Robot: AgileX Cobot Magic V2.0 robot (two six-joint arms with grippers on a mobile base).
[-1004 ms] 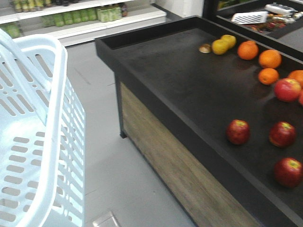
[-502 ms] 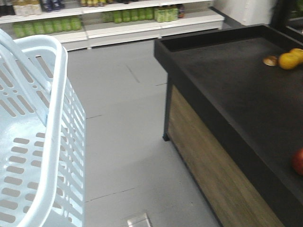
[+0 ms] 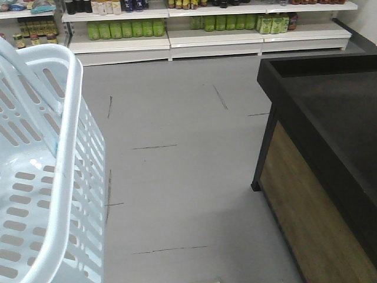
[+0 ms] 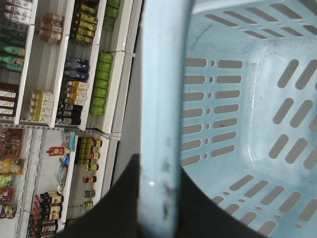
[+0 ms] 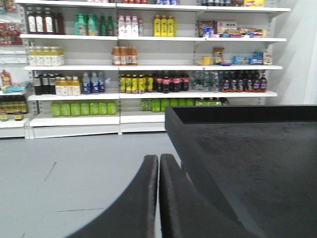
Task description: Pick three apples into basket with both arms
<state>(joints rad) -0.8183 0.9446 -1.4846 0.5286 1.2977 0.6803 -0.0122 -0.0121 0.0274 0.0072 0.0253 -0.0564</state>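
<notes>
Basket (image 3: 69, 147): pale blue-white, slotted walls, fills the left of the front view, its rounded rim running top to bottom. It sits well apart from the tabletop (image 3: 330, 112), with grey floor (image 3: 177, 177) between them. Left wrist view looks down into the basket's slotted inside (image 4: 237, 99). The handle passes straight between the black fingers (image 4: 121, 203) of the left hand (image 4: 158, 166), one finger against each side, so the hand is clenched on the handle. Right hand (image 5: 158, 158): its two fingers are pressed together with only a hairline seam between them and nothing held. It hangs just off the near left corner of the black tabletop (image 5: 247, 158). The tabletop is matte black with a raised edge, and a wood-grain panel (image 3: 306, 212) runs below its left side. The floor carries thin dark scuff lines. Beyond it, white store shelves (image 5: 148, 64) hold rows of bottles: green ones (image 3: 123, 28) on the lowest row, yellow, orange and dark ones above.
</notes>
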